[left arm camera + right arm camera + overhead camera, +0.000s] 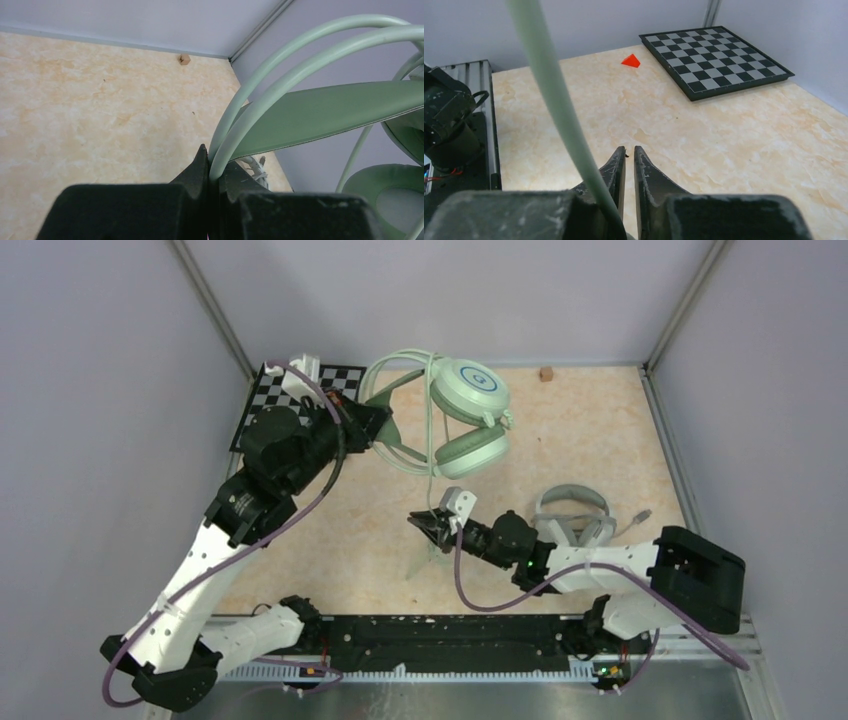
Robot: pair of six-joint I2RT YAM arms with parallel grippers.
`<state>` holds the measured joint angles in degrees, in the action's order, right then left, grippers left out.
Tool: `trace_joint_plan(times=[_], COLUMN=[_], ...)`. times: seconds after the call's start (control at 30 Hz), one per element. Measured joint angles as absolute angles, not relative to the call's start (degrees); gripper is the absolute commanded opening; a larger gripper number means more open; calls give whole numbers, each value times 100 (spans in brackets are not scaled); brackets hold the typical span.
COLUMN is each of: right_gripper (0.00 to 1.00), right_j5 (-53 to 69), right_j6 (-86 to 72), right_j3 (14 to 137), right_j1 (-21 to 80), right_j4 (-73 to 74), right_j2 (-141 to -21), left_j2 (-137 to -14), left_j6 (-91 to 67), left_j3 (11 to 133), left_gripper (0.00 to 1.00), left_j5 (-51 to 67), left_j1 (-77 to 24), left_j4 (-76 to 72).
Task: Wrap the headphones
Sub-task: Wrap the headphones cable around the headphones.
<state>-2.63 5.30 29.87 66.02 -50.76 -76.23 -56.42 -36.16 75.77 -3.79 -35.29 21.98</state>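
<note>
Fingers point(196, 172) of the left gripper point(372, 423) clamp the mint-green headset point(470, 390) near the checkerboard point(268, 390), right gripper point(629, 150) nearly shut by its loose cable point(549, 85), hold unclear; wrapping looks barely begun.

The checkerboard point(262, 392) lies at the far-left corner of the bench point(600, 430). The raised headset point(470, 405) is right of it. The second headset point(572, 512) lies near-right. A small block point(546, 373) sits at the far edge.

Beige table point(350, 540) w/ checkerboard point(714, 60), white headset point(570, 493), wood block point(546, 373).
</note>
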Motion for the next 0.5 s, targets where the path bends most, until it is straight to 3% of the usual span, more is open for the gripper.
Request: trace_joint_plan(times=[0.1, 0.27, 0.5], right_gripper=[0, 0, 0], right_j5=[-58, 320, 666], right_j6=[296, -379, -1022], right_j3=[2794, 2200, 2097], right_j1=[6364, 5605, 4801], right_j4=[-5590, -6298, -6143], right_j2=[-7778, -7832, -7218], left_j2=[-5559, -5485, -5568], left_j6=[-3640, -3538, -2445], left_j3=[7581, 7631, 8158], left_gripper=[0, 0, 0], left_j5=[-189, 735, 1680], left_j1=[-3524, -3514, -3514], left_j4=[2198, 2307, 3402])
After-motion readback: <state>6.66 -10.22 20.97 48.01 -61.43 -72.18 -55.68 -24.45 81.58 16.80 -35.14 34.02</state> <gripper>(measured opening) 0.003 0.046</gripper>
